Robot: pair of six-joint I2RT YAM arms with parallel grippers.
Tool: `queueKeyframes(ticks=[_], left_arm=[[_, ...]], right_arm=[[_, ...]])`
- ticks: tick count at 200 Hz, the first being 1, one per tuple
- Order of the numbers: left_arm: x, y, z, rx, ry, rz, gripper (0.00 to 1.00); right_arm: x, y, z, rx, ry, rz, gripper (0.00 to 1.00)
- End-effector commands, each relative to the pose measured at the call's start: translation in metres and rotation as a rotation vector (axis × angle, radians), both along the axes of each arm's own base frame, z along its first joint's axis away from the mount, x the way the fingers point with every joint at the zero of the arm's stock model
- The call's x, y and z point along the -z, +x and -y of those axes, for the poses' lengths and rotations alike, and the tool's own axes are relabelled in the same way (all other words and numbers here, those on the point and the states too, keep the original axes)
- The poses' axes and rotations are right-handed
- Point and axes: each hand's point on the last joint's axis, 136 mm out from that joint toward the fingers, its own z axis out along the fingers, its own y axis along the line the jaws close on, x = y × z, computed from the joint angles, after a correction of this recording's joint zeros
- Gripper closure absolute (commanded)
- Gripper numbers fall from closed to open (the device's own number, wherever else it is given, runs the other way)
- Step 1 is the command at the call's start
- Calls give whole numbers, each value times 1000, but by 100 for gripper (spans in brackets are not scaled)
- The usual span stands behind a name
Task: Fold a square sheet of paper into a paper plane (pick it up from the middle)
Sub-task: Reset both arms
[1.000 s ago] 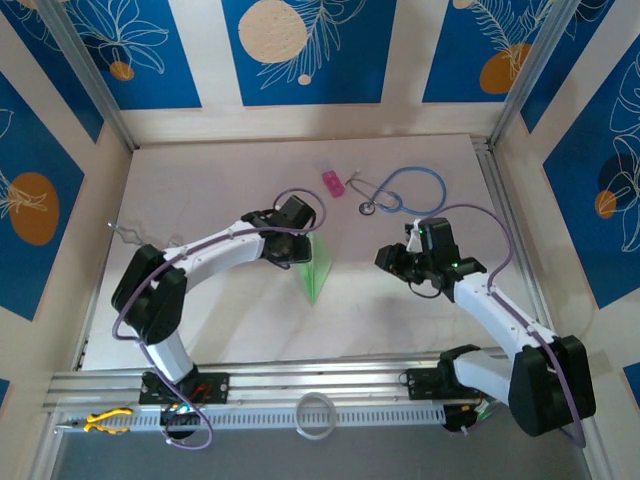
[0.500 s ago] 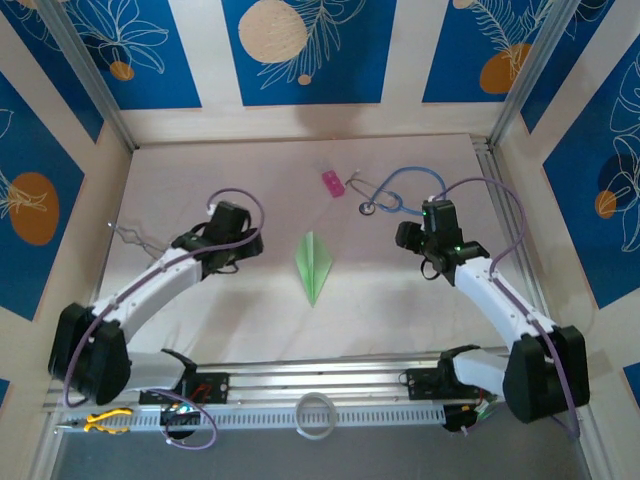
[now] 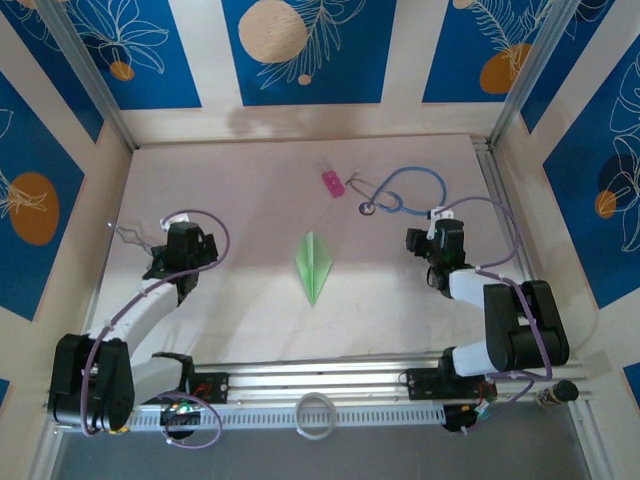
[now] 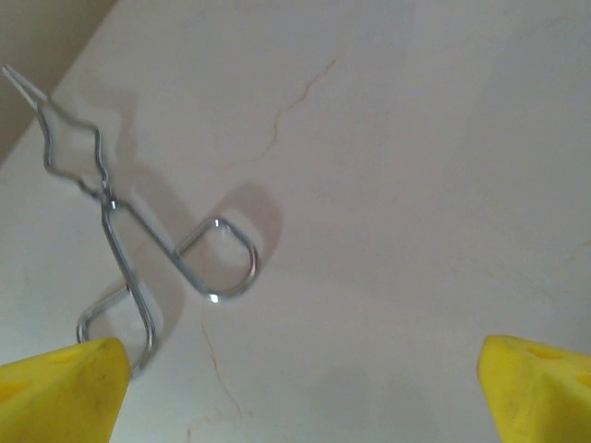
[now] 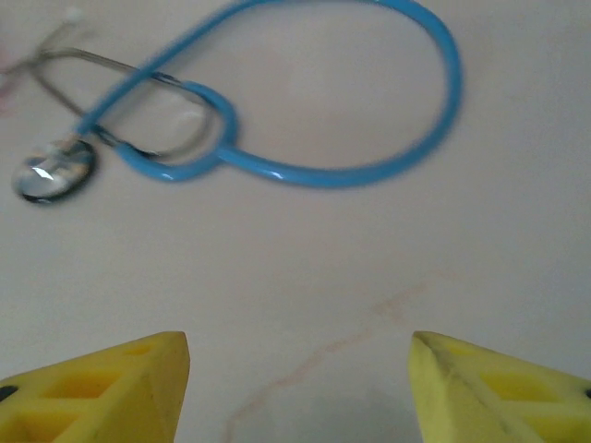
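My left pincer (image 4: 295, 392) was spread wide, with nothing between the yellow fingertips (image 4: 65, 392) but bare table (image 3: 240, 180). My right pincer (image 5: 300, 388) was spread too, also holding nothing.

The left one sat low near the table's left edge and looked at the bent wire tongs (image 4: 120, 240) just ahead of it. The right one sat near the right edge and faced the blue stethoscope (image 5: 323, 175), which lay toward the far right corner. I touched neither of them.

As for the step, I judged the fold done, since a finished dart lay flat with nothing gripping it. What remained was parking both arms clear. To do that well, I'd keep the jaws apart and low on my own sides. I'd make no sweep toward the centre, because thin paper shifts at a brush. I'd also watch the tongs under my left fingers and the stethoscope tube near my right, as either could snag and drag.

The paper plane (image 3: 314, 265) lay about mid-table, a bit nearer the near edge than the far one, with its long axis running far to near. It was between my two pincers and well apart from both, to the right of the left one and to the left of the right one. The pink block (image 3: 332, 183) sat beyond it toward the far edge, not touching it.

I couldn't read crease quality from the top view, as it was too small.
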Motion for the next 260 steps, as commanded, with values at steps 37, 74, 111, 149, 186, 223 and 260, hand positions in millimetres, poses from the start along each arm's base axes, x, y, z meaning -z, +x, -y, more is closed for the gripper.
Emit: queueKeyframes(ticks=[37, 74, 111, 149, 186, 223, 260], left_arm=[[-5, 45, 11, 173, 80, 261, 0], [10, 64, 32, 299, 49, 296, 0], [18, 60, 22, 250, 60, 321, 0], [17, 60, 26, 267, 62, 324, 0], [16, 61, 27, 274, 63, 322, 0], [17, 61, 27, 274, 63, 322, 0], [17, 61, 27, 274, 63, 322, 0]], right_arm=[[-18, 19, -15, -119, 17, 183, 34], [-17, 21, -6, -90, 53, 157, 1], [-17, 21, -6, -92, 55, 156, 1], [-17, 20, -7, -93, 49, 159, 1], [-17, 21, -7, -94, 50, 157, 1], [-17, 21, -7, -93, 50, 158, 1], [-17, 21, -7, -93, 50, 158, 1]])
